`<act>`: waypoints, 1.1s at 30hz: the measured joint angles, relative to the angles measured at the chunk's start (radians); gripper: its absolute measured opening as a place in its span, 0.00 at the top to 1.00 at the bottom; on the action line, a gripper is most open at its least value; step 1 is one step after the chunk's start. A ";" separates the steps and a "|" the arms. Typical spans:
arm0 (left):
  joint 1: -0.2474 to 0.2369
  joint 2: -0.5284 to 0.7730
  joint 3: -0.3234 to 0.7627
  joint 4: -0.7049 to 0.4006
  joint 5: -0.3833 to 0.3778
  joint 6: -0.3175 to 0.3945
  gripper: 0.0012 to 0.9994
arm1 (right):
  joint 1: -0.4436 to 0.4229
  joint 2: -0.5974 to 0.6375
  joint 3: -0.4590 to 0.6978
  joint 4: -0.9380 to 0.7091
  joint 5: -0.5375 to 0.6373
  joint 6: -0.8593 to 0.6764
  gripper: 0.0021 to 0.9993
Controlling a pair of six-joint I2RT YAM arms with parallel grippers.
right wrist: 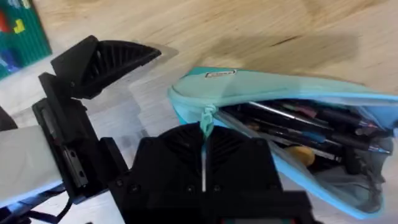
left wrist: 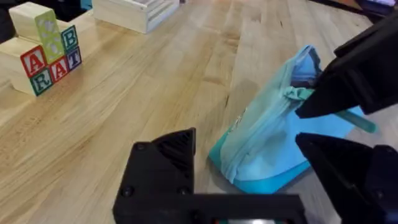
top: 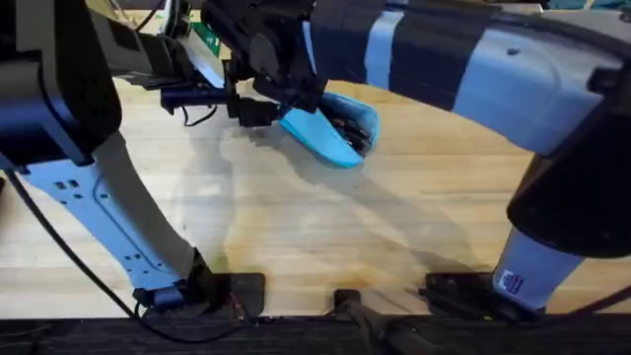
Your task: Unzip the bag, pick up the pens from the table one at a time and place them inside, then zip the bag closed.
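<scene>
Overhead, a light-blue fabric bag is seen lying on the far part of the wooden table, and everything else is placed around it. Its zipper is seen drawn open along most of its length, and several dark pens with silvery sections are shown packed inside, side by side. At one end of the bag, a small pull cord of the same pale blue is pinched between the black fingers of the right gripper, which are clenched on it; that arm is seen reaching across from the lower right, large and dark under the camera. Just beside the same end of the bag, the left gripper is held with its two black fingers spread apart, nothing being grasped between them; in the left wrist view one finger stands clear of the fabric while the other lies close against the bag's side. Beyond the bag, well apart from it, a small stack of lettered wooden blocks and a pale wooden crate are seen on the tabletop. A green board is glimpsed near the left gripper, away from the bag.
</scene>
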 joint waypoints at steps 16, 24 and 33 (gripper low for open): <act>0.000 0.000 0.000 -0.029 0.000 -0.003 0.78 | 0.000 0.000 0.000 0.000 0.000 0.000 0.97; 0.000 0.000 0.000 -0.031 0.000 -0.003 0.96 | 0.000 0.000 0.000 0.000 0.000 0.000 0.97; -0.002 0.000 0.000 -0.034 0.001 -0.003 0.96 | 0.000 0.000 0.002 -0.080 0.000 -0.004 0.97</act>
